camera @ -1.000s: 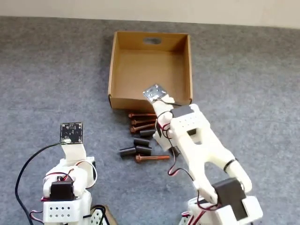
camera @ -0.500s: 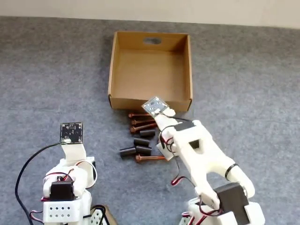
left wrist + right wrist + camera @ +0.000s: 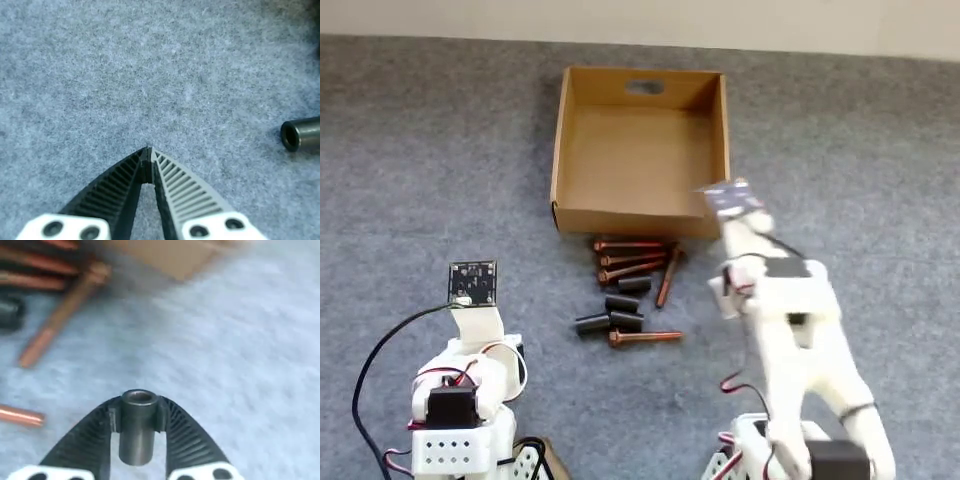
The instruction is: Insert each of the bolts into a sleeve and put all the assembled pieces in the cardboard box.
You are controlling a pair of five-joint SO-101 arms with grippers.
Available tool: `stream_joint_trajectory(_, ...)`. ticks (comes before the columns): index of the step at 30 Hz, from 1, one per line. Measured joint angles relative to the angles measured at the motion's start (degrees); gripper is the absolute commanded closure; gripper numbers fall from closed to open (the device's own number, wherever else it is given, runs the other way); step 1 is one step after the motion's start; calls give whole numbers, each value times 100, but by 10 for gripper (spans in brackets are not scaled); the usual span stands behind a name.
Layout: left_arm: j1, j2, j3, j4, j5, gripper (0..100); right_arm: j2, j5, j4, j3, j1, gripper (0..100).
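Observation:
In the right wrist view my right gripper point(image 3: 137, 405) is shut on a black sleeve point(image 3: 136, 432), held upright above the grey carpet. Copper bolts point(image 3: 60, 315) and a corner of the cardboard box point(image 3: 175, 255) lie beyond it. From the high view the right arm point(image 3: 785, 300) stands to the right of the pile, near the box's front right corner. The open box point(image 3: 640, 140) sits at the back. Several bolts point(image 3: 630, 258) and black sleeves point(image 3: 620, 302) lie in front of it. My left gripper point(image 3: 149, 151) is shut over bare carpet, with one sleeve point(image 3: 300, 134) off to its side.
One bolt point(image 3: 667, 277) lies tilted beside the stack, and another point(image 3: 645, 337) lies alone nearer the arms. The left arm point(image 3: 460, 400) is folded back at the front left. Grey carpet stretches open to the left and right of the pile.
The right arm has swung from over the pile to the right, carrying the sleeve. A tilted bolt that the arm covered now shows. The left arm has not moved.

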Motion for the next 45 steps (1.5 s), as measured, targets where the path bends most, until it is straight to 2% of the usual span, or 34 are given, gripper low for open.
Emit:
stream_joint_trajectory(3, 0, 0, 0, 0, 0, 992, -123, 9, 246, 202, 316, 992)
stream_joint_trajectory(9, 0, 0, 0, 0, 0, 992, 255, 9, 273, 642, 325, 970)
stream_joint_trajectory(14, 0, 0, 0, 0, 0, 992, 738, 9, 308, 589, 308, 755)
stream_joint_trajectory(15, 0, 0, 0, 0, 0, 992, 774, 9, 316, 563, 299, 744)
stream_joint_trajectory(22, 0, 0, 0, 0, -9, 992, 730, 18, 475, 545, 281, 826)
stream_joint_trajectory(28, 0, 0, 0, 0, -9, 992, 695, 18, 853, 369, 316, 826)
stream_joint_trajectory(37, 0, 0, 0, 0, -9, 992, 695, 545, 905, 369, 316, 829)
stream_joint_trajectory(45, 0, 0, 0, 0, -9, 992, 598, 563, -123, 976, 316, 829)
